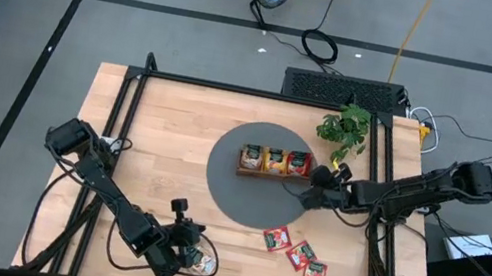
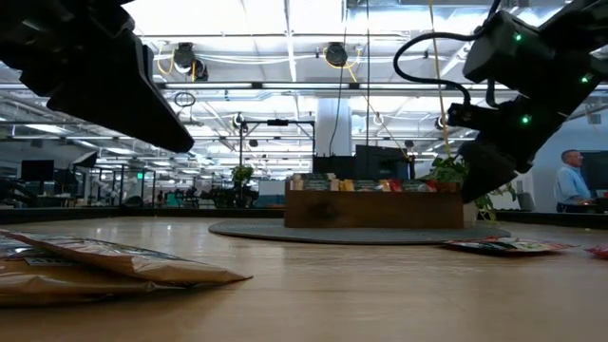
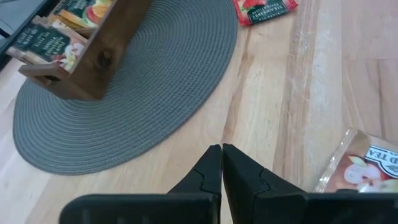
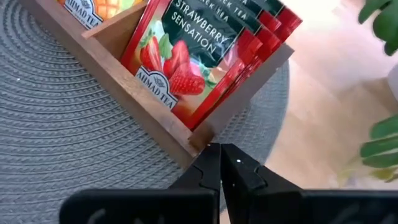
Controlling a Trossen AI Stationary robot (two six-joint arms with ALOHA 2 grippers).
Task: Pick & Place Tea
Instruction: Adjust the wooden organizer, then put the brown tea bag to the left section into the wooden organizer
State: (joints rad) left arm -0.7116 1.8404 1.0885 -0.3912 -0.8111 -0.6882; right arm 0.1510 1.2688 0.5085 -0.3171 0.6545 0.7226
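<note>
Right tool [image 1: 310, 192]: fingers pressed together, holding nothing, hanging just beside the tray's [image 1: 272, 174] right-hand end, at about 3 o'clock on the round grey mat [image 1: 227, 191]. In the right wrist view the closed tips point at the tray's corner, with the red strawberry sachets [image 4: 186, 62] standing in the end compartment.

Left tool [image 1: 190, 255]: fingers pressed together, empty, low over the desk [image 1: 165, 134] near its front edge, at about 7 o'clock from the mat. A tan sachet [image 3: 364, 165] lies just beside its tips.

Location of the tea: the tray holds three filled compartments. Three red sachets [image 1: 296, 256] lie loose on the desk at roughly 5 o'clock from the mat, well apart from the tray. More pale sachets [image 1: 201, 261] lie beside the left tool.

Risks, as judged:
- The right tool sits close to the tray's corner. Any sideways sweep towards 9 o'clock is likely to nudge the tray or slide it on the mat.
- The plant [image 1: 346, 127] stands near, at 1 o'clock from the mat; a lift in that direction may snag leaves.
- The loose red sachets overlap or touch. A closing grip may take two, or push one away.
- The sachets are flat and thin. Closed fingers descending on them would only press them down; the fingers must spread first.
- The end compartment looks full, so another sachet may jam or tip out.
</note>
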